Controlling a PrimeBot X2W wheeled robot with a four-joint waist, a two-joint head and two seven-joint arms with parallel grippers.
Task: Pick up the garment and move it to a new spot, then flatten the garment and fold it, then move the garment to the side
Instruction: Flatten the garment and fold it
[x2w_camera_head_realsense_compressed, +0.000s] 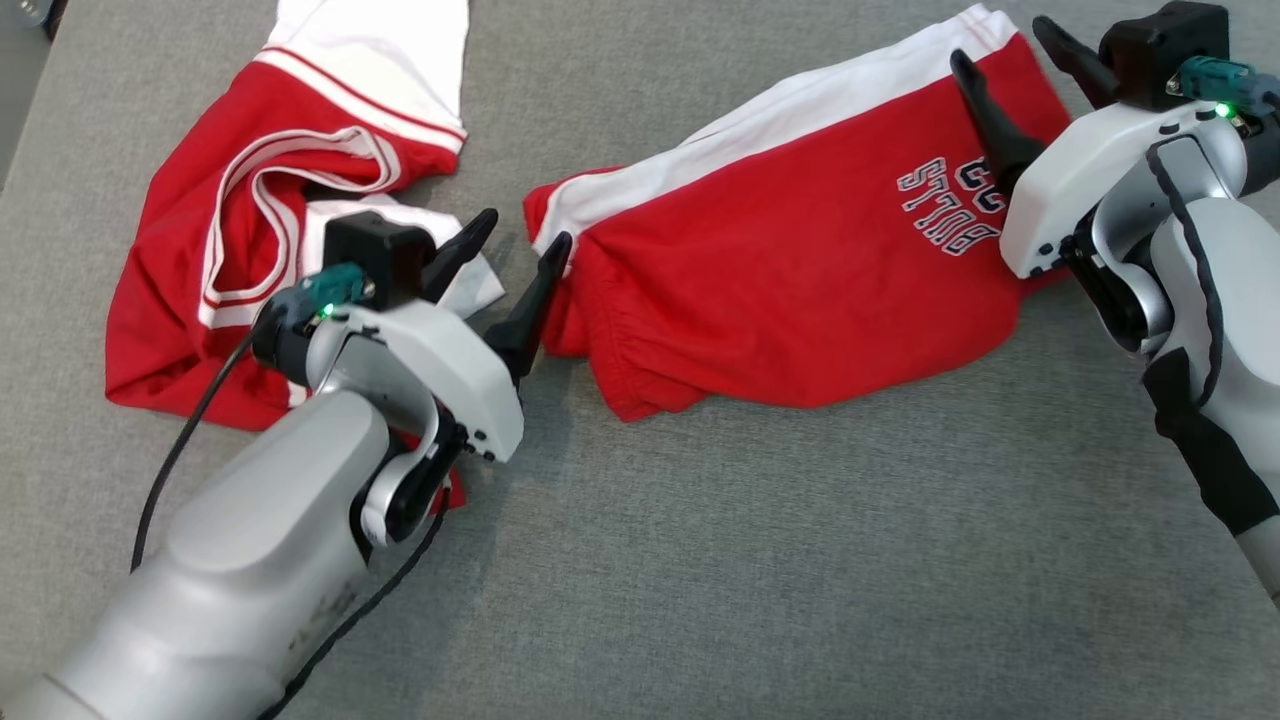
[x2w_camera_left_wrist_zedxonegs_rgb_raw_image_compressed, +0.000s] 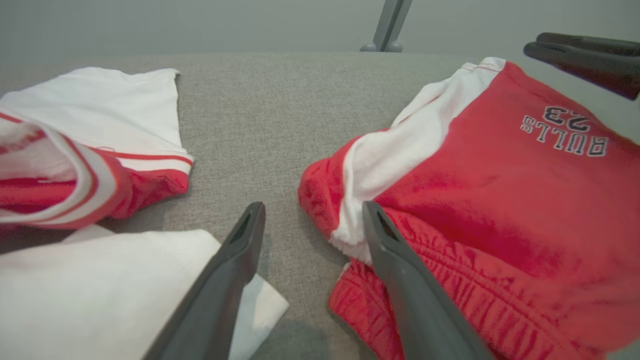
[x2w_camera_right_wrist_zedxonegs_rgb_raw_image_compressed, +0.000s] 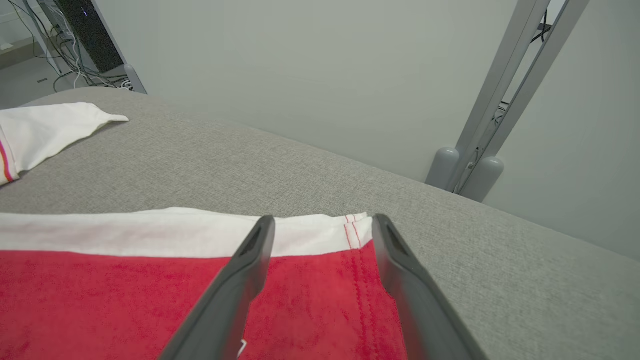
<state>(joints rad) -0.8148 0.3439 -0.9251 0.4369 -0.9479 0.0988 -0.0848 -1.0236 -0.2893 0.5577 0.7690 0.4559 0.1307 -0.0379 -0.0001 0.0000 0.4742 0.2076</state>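
**Red shorts lie flat-ish, long axis lower-left to upper-right**

Red shorts (x2w_camera_head_realsense_compressed: 800, 290) are on the grey fabric surface (x2w_camera_head_realsense_compressed: 750, 560), right of centre in the head view. The long axis runs diagonally. The gathered waistband end is at lower left and the hem end at upper right. A white side stripe runs along the far edge. The "BULLS 23" print (x2w_camera_head_realsense_compressed: 950, 205) sits near the hem end and reads upside down from the head cam. Cloth is doubled over and a bit rumpled at the waistband, smoother toward the hem.

L gripper (x2w_camera_head_realsense_compressed: 523, 228) is at the waistband end w/ fingers apart and nothing between them. One finger is right at the shorts' edge; can't tell if it touches. R gripper (x2w_camera_head_realsense_compressed: 1000, 40) is at the hem corner, fingers spread and empty. In the R wrist view they straddle the white hem corner (x2w_camera_right_wrist_zedxonegs_rgb_raw_image_compressed: 350, 232).

A red and white jersey (x2w_camera_head_realsense_compressed: 200, 300) lies crumpled to the left, apart from the shorts.
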